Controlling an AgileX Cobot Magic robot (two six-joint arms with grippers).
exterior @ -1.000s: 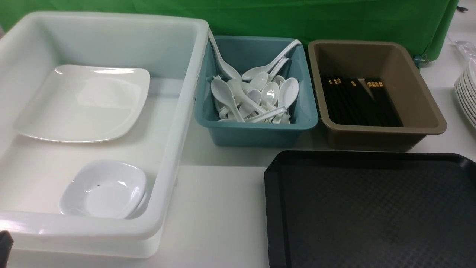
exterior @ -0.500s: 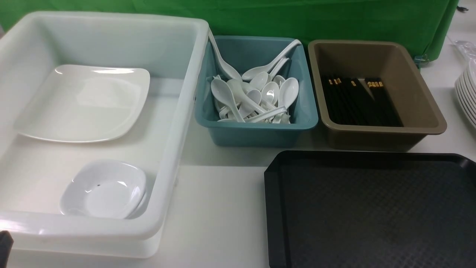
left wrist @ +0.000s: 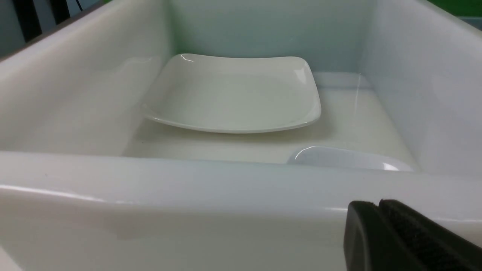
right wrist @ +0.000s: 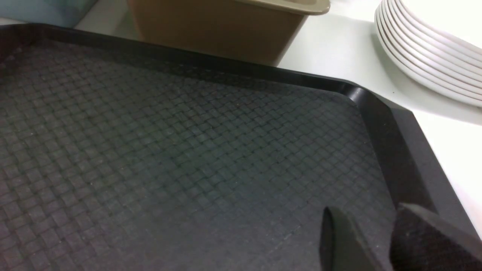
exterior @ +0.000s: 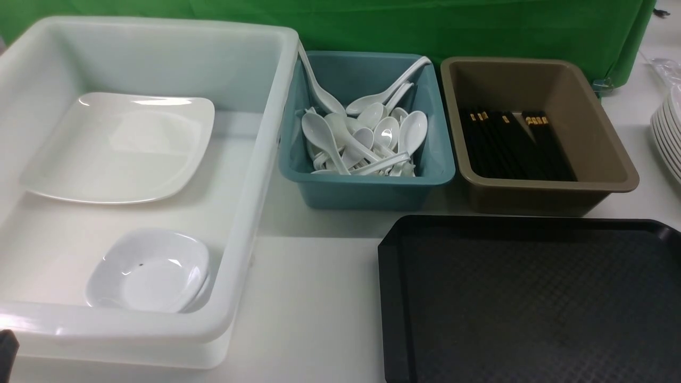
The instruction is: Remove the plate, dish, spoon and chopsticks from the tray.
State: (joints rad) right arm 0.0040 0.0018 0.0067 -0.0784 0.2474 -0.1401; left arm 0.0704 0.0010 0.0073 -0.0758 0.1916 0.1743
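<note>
The black tray (exterior: 532, 298) lies at the front right with nothing on it. The white square plate (exterior: 119, 146) lies flat at the back of a white tub (exterior: 255, 186), and the small white dish (exterior: 151, 271) sits in the tub's near right corner. White spoons (exterior: 367, 138) are piled in a teal bin (exterior: 367, 189). Black chopsticks (exterior: 516, 146) lie in a brown bin (exterior: 537, 194). My left gripper (left wrist: 378, 205) is shut and empty, just outside the tub's near wall. My right gripper (right wrist: 367, 214) hovers open over the tray (right wrist: 180, 150) near its corner, holding nothing.
A stack of round white plates (exterior: 667, 133) stands at the right edge of the table, close to the tray's far right corner (right wrist: 354, 92). White tabletop (exterior: 314, 298) shows between the tub and the tray. A green cloth hangs behind the bins.
</note>
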